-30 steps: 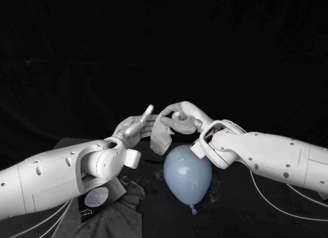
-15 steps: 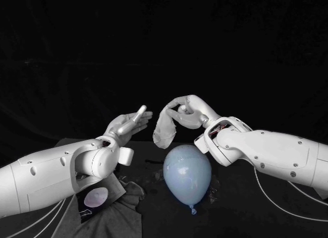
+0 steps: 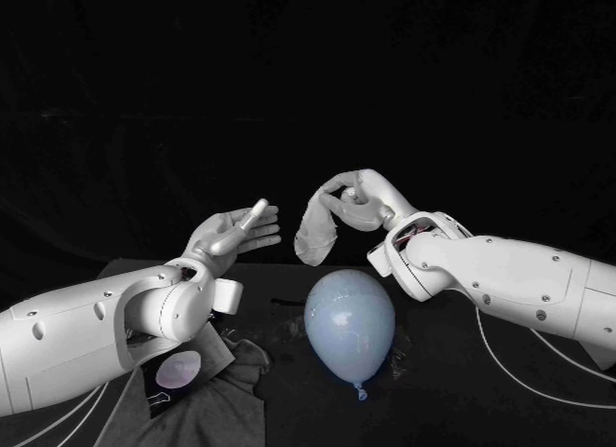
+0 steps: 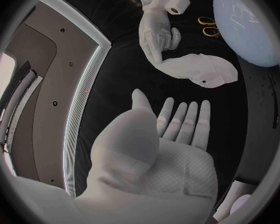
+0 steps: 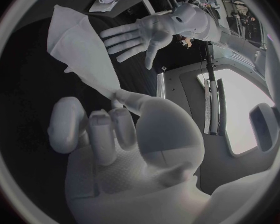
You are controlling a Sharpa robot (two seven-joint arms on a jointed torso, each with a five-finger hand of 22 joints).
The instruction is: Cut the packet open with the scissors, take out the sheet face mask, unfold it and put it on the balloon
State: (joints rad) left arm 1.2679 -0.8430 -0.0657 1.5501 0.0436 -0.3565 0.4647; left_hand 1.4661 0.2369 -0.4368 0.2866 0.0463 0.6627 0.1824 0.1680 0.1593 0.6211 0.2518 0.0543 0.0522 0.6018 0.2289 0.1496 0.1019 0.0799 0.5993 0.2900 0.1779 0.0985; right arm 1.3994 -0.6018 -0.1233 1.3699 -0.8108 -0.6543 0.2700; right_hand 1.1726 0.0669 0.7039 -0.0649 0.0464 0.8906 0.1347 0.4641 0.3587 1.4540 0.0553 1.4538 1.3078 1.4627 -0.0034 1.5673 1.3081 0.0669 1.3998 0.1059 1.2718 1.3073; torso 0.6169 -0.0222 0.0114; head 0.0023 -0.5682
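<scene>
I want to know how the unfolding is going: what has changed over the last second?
The left hand came off the mask and drew back to its own side, its fingers now spread and holding nothing. The right hand moved a little, keeping its hold on the mask, which hangs from it still folded. The balloon stayed where it was.

packet (image 3: 180, 371): partly under left arm (image 3: 80, 335) | balloon (image 4: 252, 25): cut by rim | scissors (image 4: 207, 26): blades indistinct (tiny)
</scene>
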